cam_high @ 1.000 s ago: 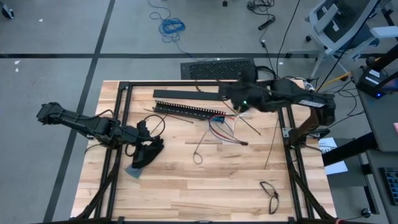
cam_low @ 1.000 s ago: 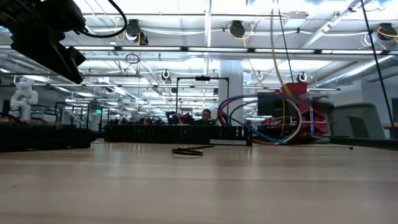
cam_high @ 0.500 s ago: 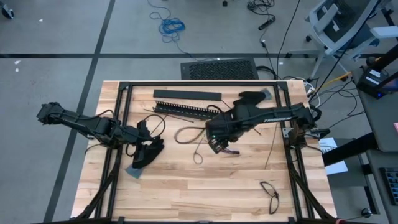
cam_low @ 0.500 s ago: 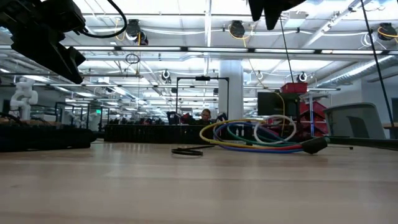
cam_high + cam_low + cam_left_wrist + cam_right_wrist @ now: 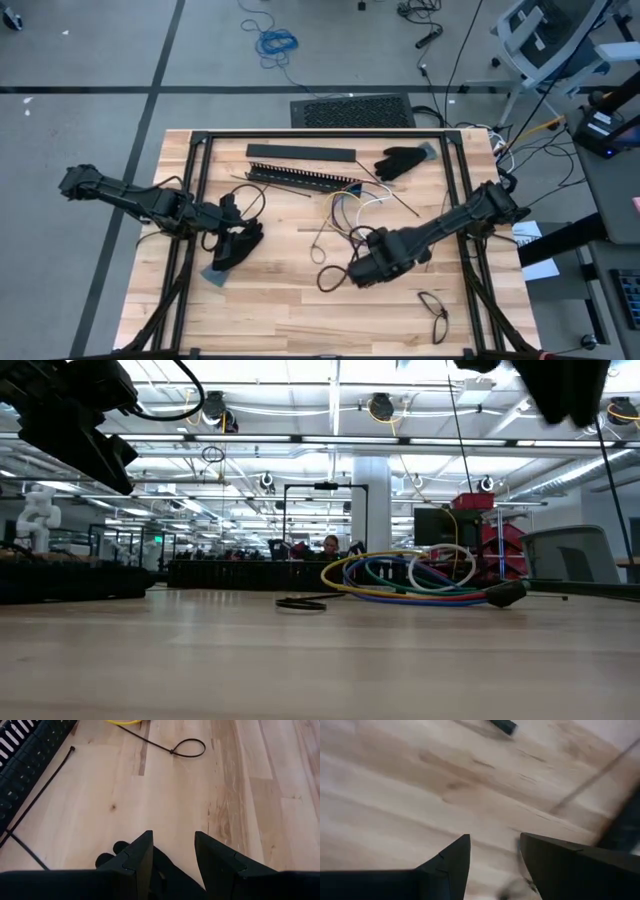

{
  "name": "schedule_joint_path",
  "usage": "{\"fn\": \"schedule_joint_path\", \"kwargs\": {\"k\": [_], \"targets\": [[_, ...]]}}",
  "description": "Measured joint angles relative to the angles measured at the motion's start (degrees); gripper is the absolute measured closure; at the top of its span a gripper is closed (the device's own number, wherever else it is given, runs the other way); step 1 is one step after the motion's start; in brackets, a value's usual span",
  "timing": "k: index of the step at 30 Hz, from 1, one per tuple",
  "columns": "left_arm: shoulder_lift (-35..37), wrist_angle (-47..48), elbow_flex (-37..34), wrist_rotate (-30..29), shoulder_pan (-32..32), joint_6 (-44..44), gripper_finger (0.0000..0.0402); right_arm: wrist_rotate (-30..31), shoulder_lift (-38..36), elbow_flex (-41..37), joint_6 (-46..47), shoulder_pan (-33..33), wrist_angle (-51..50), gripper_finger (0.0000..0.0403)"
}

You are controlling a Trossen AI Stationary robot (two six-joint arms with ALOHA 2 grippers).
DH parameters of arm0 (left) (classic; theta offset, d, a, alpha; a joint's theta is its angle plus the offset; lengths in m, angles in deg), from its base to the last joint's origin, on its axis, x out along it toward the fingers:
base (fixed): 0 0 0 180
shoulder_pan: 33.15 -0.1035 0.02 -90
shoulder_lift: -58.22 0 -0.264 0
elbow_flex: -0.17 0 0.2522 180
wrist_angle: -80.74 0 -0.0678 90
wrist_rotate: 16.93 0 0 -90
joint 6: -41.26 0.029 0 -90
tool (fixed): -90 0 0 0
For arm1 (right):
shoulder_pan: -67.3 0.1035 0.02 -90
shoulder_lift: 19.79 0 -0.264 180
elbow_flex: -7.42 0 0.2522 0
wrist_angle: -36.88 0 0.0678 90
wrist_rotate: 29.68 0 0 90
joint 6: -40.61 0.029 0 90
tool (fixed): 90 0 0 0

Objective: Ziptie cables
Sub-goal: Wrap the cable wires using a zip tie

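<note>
Presently the cables are lying in a loose tangle of coloured arcs near the middle of the bench, just in front of the long black slotted bar; in the low view they are being seen as yellow, green, blue, red and white loops resting on the wood. A closed zip-tie loop is lying just beside them on the near side, and a darker loop is lying close to the right pincer.

The right pincer is moving well above the bench, on the near side of the bundle, its fingers standing apart with bare wood between them and nothing pinched. From it the cables are lying away toward the far edge, near but not touching, their arcs running roughly across the bench.

The left pincer is being kept well apart at the left side, fingers parted and empty. The right arm is judged the nearer, so any reach into the bundle is probably being left to it.
</note>
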Motion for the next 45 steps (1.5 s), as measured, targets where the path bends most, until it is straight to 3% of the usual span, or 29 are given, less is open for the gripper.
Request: {"fn": "schedule_joint_path", "kwargs": {"k": [5,10,14,19,25,28,31,36,40,45], "targets": [[0.0,-0.4,0.0,0.4,0.0,-0.2,0.0259,7.0,0.0,-8.1,7.6,-0.7,14.3,0.0234],[0.0,-5.4,0.1,4.8,0.0,-4.6,0.0259,8.9,0.0,-14.7,1.6,-2.8,30.6,0.0234],[-1.7,-14.9,0.2,6.1,0.0,-9.7,0.0259,15.4,-0.9,-15.7,1.7,-3.5,23.2,0.0234],[-10.0,-19.5,0.3,5.3,0.0,-18.2,0.0259,27.8,-8.9,-15.6,2.2,-2.7,8.8,0.0234],[-24.5,-36.3,0.8,-5.5,-0.1,-28.4,0.0259,38.2,-22.3,-15.6,5.3,2.2,-3.4,0.0234],[-33.9,-38.4,3.2,-9.1,-0.9,-34.5,0.0259,40.4,-28.2,-16.1,3.3,5.1,-4.3,0.0234],[-42.1,-37.8,6.8,-8.3,-1.6,-41.0,0.0259,42.0,-33.0,-17.2,1.2,6.7,-4.6,0.0234],[-51.4,-38.6,14.9,-6.8,-2.9,-43.6,0.0259,43.3,-36.9,-19.5,-1.4,6.8,-4.6,0.0234],[-56.1,-33.5,19.6,-5.1,-3.7,-44.9,0.0259,41.0,-37.1,-20.0,-1.2,8.3,-4.6,0.0234],[-58.8,-28.7,19.7,-2.2,-4.0,-45.9,0.0259,37.4,-36.0,-20.3,3.1,11.7,-4.5,0.0246]]}}
